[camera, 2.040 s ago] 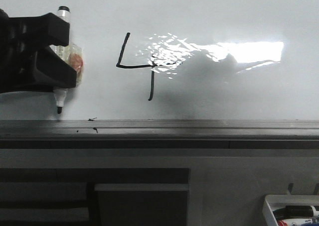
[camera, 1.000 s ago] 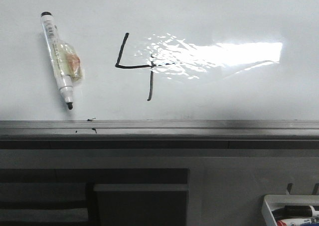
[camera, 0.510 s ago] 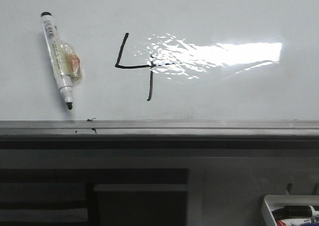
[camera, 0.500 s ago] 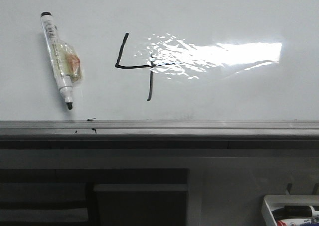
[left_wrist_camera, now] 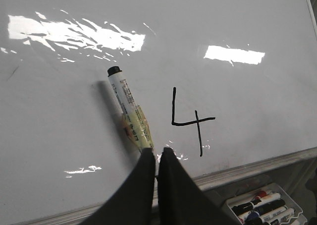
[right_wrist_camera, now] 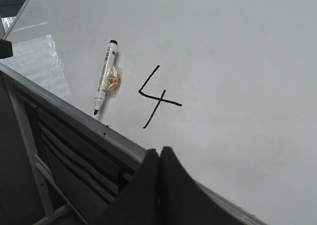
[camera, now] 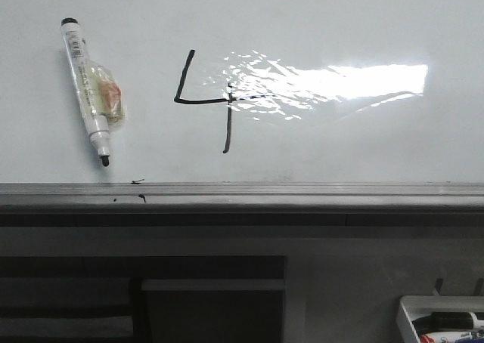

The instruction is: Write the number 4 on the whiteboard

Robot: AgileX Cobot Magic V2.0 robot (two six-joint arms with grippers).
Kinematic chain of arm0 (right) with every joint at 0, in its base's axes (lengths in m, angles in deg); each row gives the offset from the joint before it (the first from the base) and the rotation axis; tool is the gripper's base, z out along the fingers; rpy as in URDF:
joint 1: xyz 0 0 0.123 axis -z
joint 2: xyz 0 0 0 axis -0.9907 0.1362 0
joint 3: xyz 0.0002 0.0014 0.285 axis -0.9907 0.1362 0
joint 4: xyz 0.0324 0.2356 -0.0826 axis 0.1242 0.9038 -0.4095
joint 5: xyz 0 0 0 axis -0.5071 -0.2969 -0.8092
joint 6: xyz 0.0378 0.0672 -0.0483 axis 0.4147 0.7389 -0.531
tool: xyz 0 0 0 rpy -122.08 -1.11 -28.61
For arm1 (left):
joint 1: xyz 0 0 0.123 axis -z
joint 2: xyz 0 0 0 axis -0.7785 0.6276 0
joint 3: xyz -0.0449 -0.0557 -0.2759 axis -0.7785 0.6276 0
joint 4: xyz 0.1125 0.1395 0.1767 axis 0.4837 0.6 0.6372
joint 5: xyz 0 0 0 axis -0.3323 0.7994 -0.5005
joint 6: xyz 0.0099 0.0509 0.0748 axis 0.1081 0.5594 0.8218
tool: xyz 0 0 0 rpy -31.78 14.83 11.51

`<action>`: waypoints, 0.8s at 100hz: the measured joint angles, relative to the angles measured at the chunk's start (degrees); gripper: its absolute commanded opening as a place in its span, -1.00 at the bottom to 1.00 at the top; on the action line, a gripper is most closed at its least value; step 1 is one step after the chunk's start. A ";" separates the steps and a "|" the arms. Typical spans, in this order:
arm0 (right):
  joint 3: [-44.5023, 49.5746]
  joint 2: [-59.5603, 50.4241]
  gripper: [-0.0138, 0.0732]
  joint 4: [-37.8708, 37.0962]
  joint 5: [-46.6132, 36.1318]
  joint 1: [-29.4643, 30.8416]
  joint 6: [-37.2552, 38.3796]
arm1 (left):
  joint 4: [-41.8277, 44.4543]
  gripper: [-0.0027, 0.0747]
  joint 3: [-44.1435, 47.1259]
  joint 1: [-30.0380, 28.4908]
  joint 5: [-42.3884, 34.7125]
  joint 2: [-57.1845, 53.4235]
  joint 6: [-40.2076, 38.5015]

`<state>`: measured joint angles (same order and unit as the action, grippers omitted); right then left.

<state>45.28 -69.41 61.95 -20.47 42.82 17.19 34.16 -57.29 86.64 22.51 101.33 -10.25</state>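
Note:
The number 4 (camera: 203,100) is drawn in thin black strokes near the middle of the whiteboard (camera: 340,146). A white marker (camera: 89,86) with its black tip uncapped lies loose on the board left of the 4. Neither gripper shows in the front view. In the left wrist view my left gripper (left_wrist_camera: 157,150) is shut and empty, just short of the marker's (left_wrist_camera: 130,113) tip end, with the 4 (left_wrist_camera: 190,121) beside it. My right gripper (right_wrist_camera: 159,149) is shut and empty over the board's near edge, apart from the marker (right_wrist_camera: 105,76) and the 4 (right_wrist_camera: 158,100).
A grey metal edge rail (camera: 302,196) runs along the board's near side, with tiny black specks by it. A small white tray of markers (camera: 442,324) sits at the near right, also in the left wrist view (left_wrist_camera: 262,207). A bright glare patch lies right of the 4.
Earlier my left gripper was on the marker at the board's left. It has since let go and left the front view; the marker lies still.

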 measured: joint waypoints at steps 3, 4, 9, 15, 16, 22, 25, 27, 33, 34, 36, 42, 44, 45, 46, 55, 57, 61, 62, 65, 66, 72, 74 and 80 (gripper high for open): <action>0.00 0.00 -0.82 0.00 0.00 0.00 0.00 | 0.00 -0.98 0.00 0.00 0.00 0.00 0.00; 0.00 0.00 -0.82 0.00 0.00 0.00 0.00 | 0.00 -0.98 0.00 0.00 0.00 0.00 0.00; 0.00 0.00 -0.82 0.00 0.00 0.00 0.00 | 0.00 -0.98 0.00 0.00 0.00 0.00 0.00; 0.00 0.00 -0.82 0.00 0.00 0.00 0.00 | 0.00 -0.98 0.00 0.00 0.00 0.00 0.00; 0.00 0.00 -0.82 0.00 0.00 0.00 0.00 | 0.00 -0.98 0.00 0.00 0.00 0.00 0.00; 0.00 0.00 -0.82 0.00 0.00 0.00 0.00 | 0.00 -0.98 0.00 0.00 0.00 0.00 0.00; 0.00 0.00 -0.82 0.00 0.00 0.00 0.00 | 0.00 -0.98 0.00 0.00 0.00 0.00 0.00; 0.00 0.00 -0.82 0.00 0.00 0.00 0.00 | 0.00 -0.98 0.00 0.00 0.00 0.00 0.00; 0.00 0.00 -0.82 0.00 0.00 0.00 0.00 | 0.00 -0.98 0.00 0.00 0.00 0.00 0.00; 0.00 0.00 -0.82 0.00 0.00 0.00 0.00 | 0.00 -0.98 0.00 0.00 0.00 0.00 0.00; 0.00 0.00 -0.82 0.00 0.00 0.00 0.00 | 0.00 -0.98 0.00 -0.14 -0.12 0.00 0.00; 0.00 0.00 -0.82 0.00 0.00 0.00 0.00 | 0.00 -0.98 0.00 -0.53 -0.23 0.00 0.00; 0.00 0.00 -0.82 0.00 0.00 0.00 0.00 | 0.00 -0.98 0.00 -0.88 -0.23 0.00 0.00; 0.00 0.00 -0.82 0.00 0.00 0.00 0.00 | 0.00 -0.98 0.00 -1.13 -0.23 0.00 0.00; 0.00 0.00 -0.82 0.00 0.00 0.00 0.00 | 0.00 -0.98 0.00 -1.26 -0.23 0.00 0.00; 0.00 0.00 -0.82 -0.03 0.00 0.00 0.00 | 1.39 -0.98 0.00 -3.23 -0.11 -0.71 0.14; 0.00 0.00 -0.82 -0.03 0.00 0.00 0.00 | 1.72 -0.98 0.00 -3.80 -0.12 -0.97 0.42; 0.00 0.00 -0.82 -0.03 0.00 0.00 0.00 | 2.11 -0.98 0.00 -4.90 -0.12 -1.97 0.87; 0.00 0.00 -0.82 -0.03 0.00 0.00 0.00 | 2.23 -0.98 0.00 -5.40 -0.12 -2.33 1.19; 0.00 0.00 -0.82 -0.03 0.00 0.00 0.00 | 2.35 -0.98 0.00 -6.48 -0.12 -3.07 1.95; 0.00 0.00 -0.82 -0.03 0.00 0.00 0.00 | 2.34 -0.98 0.00 -7.05 -0.12 -3.27 2.43; 0.00 0.00 -0.82 -0.03 0.00 0.00 0.00 | 2.57 -0.98 0.00 -9.60 0.38 -4.89 4.41; 0.00 0.00 -0.82 -0.13 0.00 0.00 0.00 | 2.57 -0.98 0.00 -10.64 0.84 -5.46 5.13; 0.00 0.00 -0.82 -0.12 0.00 0.00 0.00 | 2.66 -0.98 0.00 -14.05 2.66 -7.11 7.01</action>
<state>45.28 -69.41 61.83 -20.47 42.82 17.19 36.82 -57.29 72.59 25.17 94.22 -3.24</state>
